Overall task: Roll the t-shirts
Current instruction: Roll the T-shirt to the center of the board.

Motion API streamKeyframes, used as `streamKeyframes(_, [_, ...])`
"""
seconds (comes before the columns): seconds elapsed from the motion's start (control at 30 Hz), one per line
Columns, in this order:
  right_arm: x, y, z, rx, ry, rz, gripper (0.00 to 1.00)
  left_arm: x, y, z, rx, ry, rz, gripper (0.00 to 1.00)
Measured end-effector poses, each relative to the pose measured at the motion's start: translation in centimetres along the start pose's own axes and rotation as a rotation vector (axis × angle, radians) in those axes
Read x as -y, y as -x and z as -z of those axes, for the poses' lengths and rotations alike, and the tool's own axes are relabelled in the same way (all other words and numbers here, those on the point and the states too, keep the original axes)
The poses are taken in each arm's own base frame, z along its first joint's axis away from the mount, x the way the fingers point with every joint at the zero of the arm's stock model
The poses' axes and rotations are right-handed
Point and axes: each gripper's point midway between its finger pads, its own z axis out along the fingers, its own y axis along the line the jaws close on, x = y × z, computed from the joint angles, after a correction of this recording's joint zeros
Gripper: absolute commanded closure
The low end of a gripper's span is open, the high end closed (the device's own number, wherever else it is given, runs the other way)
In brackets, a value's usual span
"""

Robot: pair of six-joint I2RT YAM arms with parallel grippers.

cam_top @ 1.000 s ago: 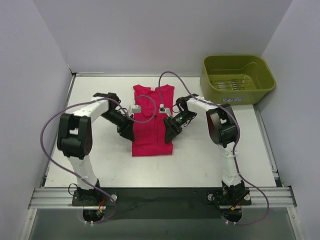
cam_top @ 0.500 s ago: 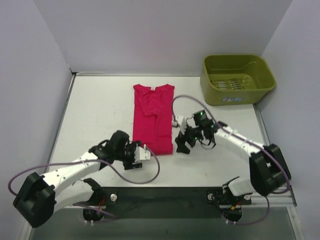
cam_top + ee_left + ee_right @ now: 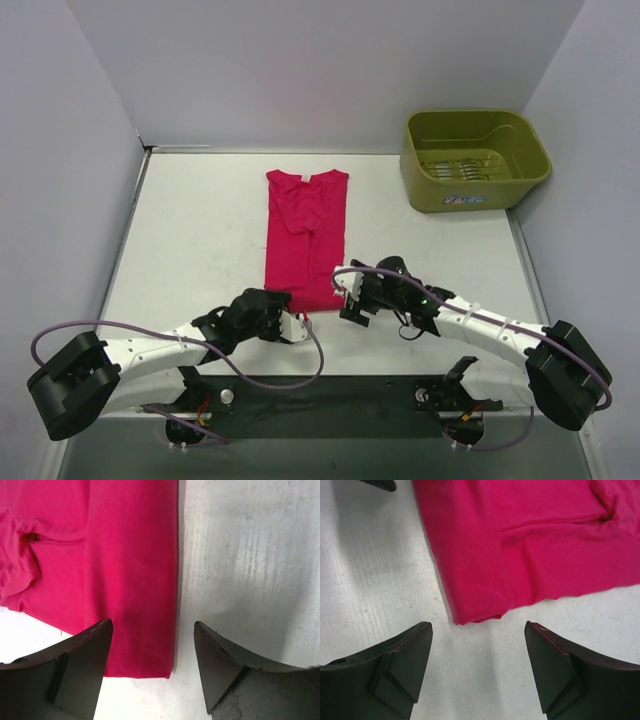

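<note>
The magenta t-shirt (image 3: 305, 240) lay flat mid-table (image 3: 200, 230), folded into a narrow strip with its collar at the far end, well apart from the olive tub (image 3: 500, 195). The left gripper (image 3: 152, 624) hung with jaws spread over the hem's near left corner, holding nothing. The right gripper (image 3: 477, 625) gaped empty beside the near right corner, seemingly clear of the cloth.

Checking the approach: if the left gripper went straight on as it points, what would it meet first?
The left gripper, jaws open, would probably meet the t-shirt first, at its near hem corner; depth unclear.
</note>
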Motion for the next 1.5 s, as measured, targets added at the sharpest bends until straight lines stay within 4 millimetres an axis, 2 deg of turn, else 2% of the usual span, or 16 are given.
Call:
streamKeyframes(0.17, [-1.3, -0.6, -0.6, 0.006, 0.034, 0.113, 0.23, -0.2, -0.4, -0.8, -0.015, 0.015, -0.038, 0.26])
streamKeyframes(0.3, [-1.1, -1.1, -1.9, 0.011, 0.044, 0.207, 0.22, -0.2, -0.4, -1.1, -0.014, 0.015, -0.065, 0.36])
streamKeyframes(0.6, [-2.2, -1.7, -4.6, 0.048, 0.122, 0.358, 0.22, 0.7, 0.2, -2.1, -0.013, -0.101, -0.041, 0.47])
streamKeyframes(0.7, [-2.2, -1.0, -5.3, 0.088, 0.124, 0.408, 0.22, 1.1, 0.3, -2.3, -0.009, -0.147, -0.013, 0.53])
streamKeyframes(0.87, [-1.4, -0.4, -6.2, 0.121, 0.102, 0.424, 0.22, 1.5, 0.0, -2.6, -0.006, -0.254, 0.056, 0.69])
streamKeyframes(1.07, [-0.3, -0.7, -6.3, 0.108, 0.066, 0.397, 0.22, 1.8, 0.0, -2.9, 0.007, -0.366, 0.086, 0.89])
streamKeyframes(1.1, [-0.3, -0.7, -6.3, 0.105, 0.063, 0.391, 0.22, 1.7, 0.0, -2.9, 0.009, -0.372, 0.086, 0.95])
streamKeyframes(1.23, [-0.1, -0.8, -6.1, 0.095, 0.047, 0.363, 0.21, 1.6, 0.0, -2.8, 0.011, -0.406, 0.097, 1.0])
streamKeyframes(1.37, [0.6, 0.0, -5.4, 0.104, 0.01, 0.348, 0.22, 1.8, 0.0, -2.6, 0.007, -0.513, 0.159, 1.0])
streamKeyframes(1.5, [-1.0, 0.5, -5.2, 0.136, 0.058, 0.365, 0.21, 1.3, 0.1, -2.4, -0.017, -0.624, 0.31, 1.0])
